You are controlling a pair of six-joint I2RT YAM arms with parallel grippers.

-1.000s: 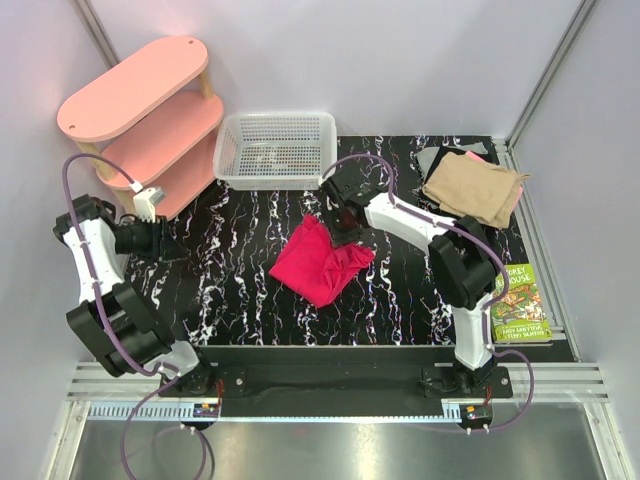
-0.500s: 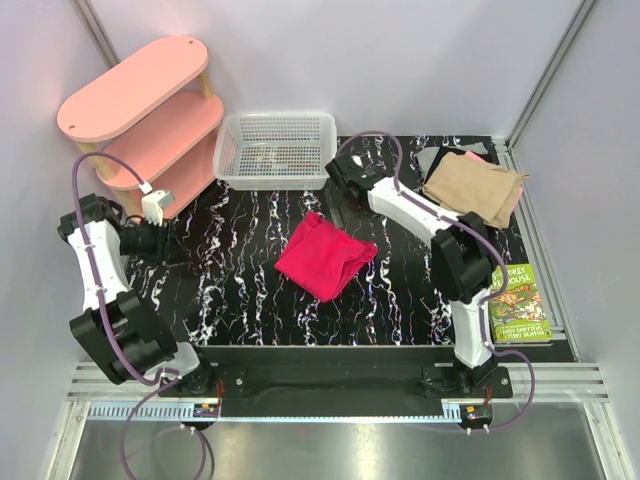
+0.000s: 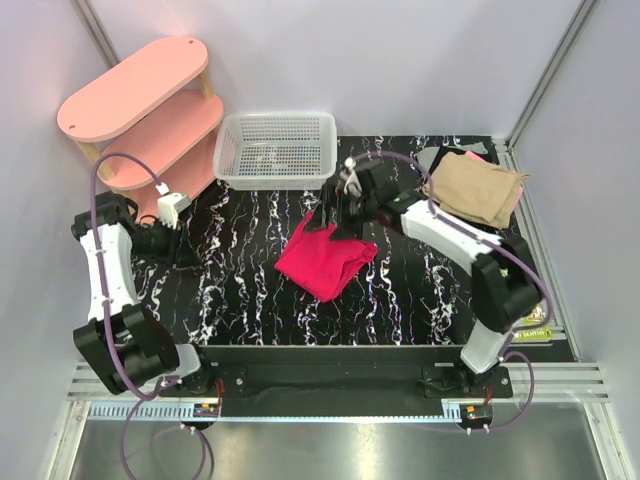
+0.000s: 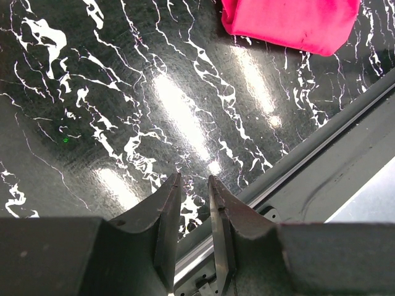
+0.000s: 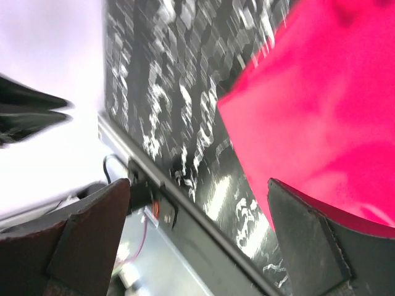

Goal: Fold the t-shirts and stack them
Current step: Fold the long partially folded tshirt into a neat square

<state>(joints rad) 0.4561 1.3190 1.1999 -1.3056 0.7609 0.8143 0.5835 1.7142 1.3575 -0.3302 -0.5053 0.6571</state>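
The crimson-pink t-shirt [image 3: 325,260] lies folded on the black marbled table [image 3: 240,290]. It also fills the right of the right wrist view [image 5: 321,111] and shows at the top of the left wrist view [image 4: 290,21]. My right gripper [image 3: 340,208] [image 5: 197,182] hovers over the shirt's far edge, open wide with nothing between its fingers. At the back right a tan t-shirt [image 3: 475,188] tops a stack, with grey [image 3: 436,158] and pale pink [image 3: 472,155] edges showing under it. My left gripper [image 3: 182,248] [image 4: 194,179] is at the table's left, jaws a narrow gap apart and empty.
A white mesh basket [image 3: 275,150] stands at the back centre, just behind the right gripper. A pink three-tier shelf [image 3: 140,110] is at the back left. A green book [image 3: 528,318] lies at the right edge, partly behind the right arm.
The right gripper opened and let go of the crimson-pink shirt, drew back toward the basket, then came forward over the shirt's far edge. The shirt now lies flatter. The left arm shifted slightly right.
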